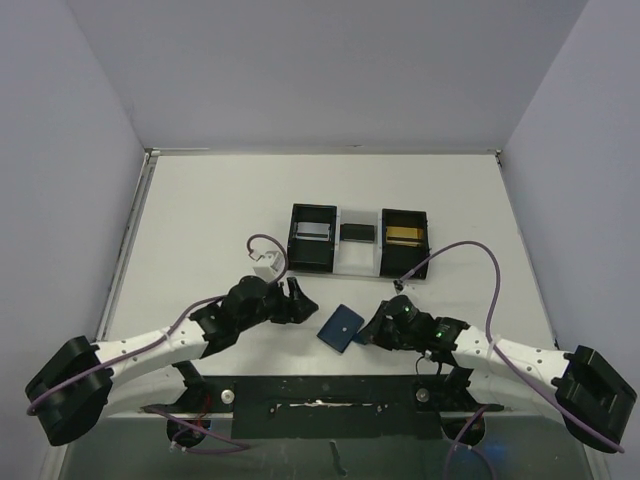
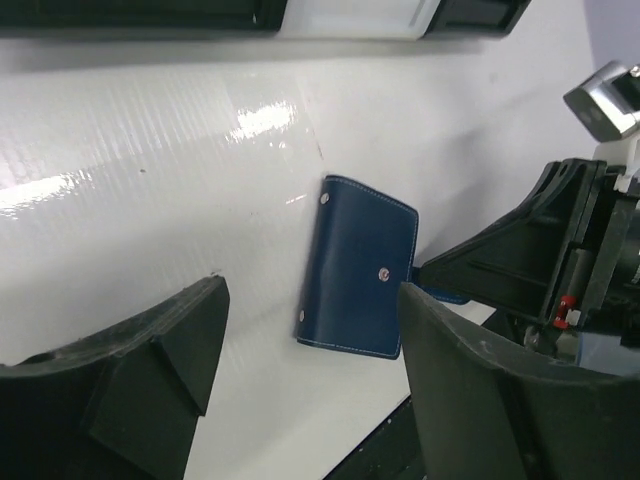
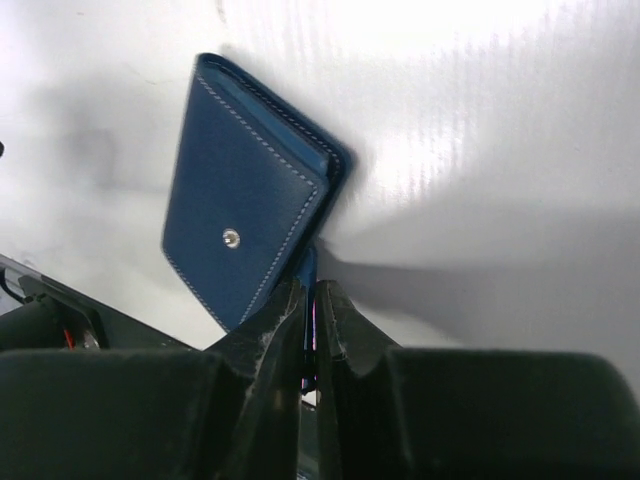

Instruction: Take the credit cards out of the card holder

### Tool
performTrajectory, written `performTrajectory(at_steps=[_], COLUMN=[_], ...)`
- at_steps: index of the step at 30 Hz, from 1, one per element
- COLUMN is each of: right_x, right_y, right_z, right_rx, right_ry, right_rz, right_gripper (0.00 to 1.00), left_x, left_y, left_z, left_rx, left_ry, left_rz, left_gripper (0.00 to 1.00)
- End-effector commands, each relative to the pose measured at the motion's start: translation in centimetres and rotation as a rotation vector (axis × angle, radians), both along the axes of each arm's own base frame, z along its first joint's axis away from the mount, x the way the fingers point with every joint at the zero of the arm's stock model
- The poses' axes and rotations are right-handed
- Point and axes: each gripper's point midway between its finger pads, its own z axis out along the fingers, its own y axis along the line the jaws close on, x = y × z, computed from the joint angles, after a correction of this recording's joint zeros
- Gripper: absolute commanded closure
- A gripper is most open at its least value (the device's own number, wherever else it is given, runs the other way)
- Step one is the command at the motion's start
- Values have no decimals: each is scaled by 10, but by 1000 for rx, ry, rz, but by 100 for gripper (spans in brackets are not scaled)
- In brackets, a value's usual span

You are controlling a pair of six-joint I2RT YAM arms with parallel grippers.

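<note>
The card holder (image 1: 341, 327) is a closed dark blue wallet lying tilted on the white table near the front edge. My right gripper (image 1: 372, 328) sits at its right side. In the right wrist view this gripper (image 3: 311, 290) is shut on a thin blue flap at the edge of the card holder (image 3: 245, 230). My left gripper (image 1: 298, 298) hangs open just left of the wallet, apart from it. Between its fingers (image 2: 170, 350) I see the card holder (image 2: 360, 265) with its snap studs. A silver card (image 1: 312, 232), a dark card (image 1: 357, 233) and a gold card (image 1: 405, 233) lie in the boxes behind.
Two black open-top boxes (image 1: 296, 250) joined by a white tray (image 1: 356, 258) stand at the table's middle back. A black bar (image 1: 300, 392) runs along the near edge between the arm bases. Grey walls close in the table on three sides.
</note>
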Motion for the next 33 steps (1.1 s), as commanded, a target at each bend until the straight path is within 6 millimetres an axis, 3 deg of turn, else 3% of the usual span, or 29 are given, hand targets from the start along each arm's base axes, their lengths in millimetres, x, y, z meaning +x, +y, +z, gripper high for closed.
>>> performTrajectory(at_steps=[1, 3, 11, 18, 24, 27, 33], right_x=[26, 33, 49, 56, 50, 52, 51], right_y=[23, 28, 65, 96, 125, 121, 85], right_z=[55, 70, 120, 113, 122, 119, 92], right_rx=[77, 72, 110, 104, 188, 162, 95], right_ry=[-178, -226, -360, -338, -367, -360, -326], right_rz=[73, 107, 292, 430, 550, 535, 462], right_gripper=[96, 96, 95, 94, 94, 94, 93], left_x=[13, 15, 15, 10, 10, 9, 7], left_y=[18, 27, 53, 61, 61, 59, 48], left_z=[24, 31, 47, 40, 35, 33, 35], left_rx=[-21, -34, -99, -97, -63, -68, -88], left_ry=[-107, -137, -208, -192, -164, -159, -153], left_rz=[93, 127, 224, 238, 241, 232, 187], left_gripper=[28, 21, 21, 21, 21, 21, 21])
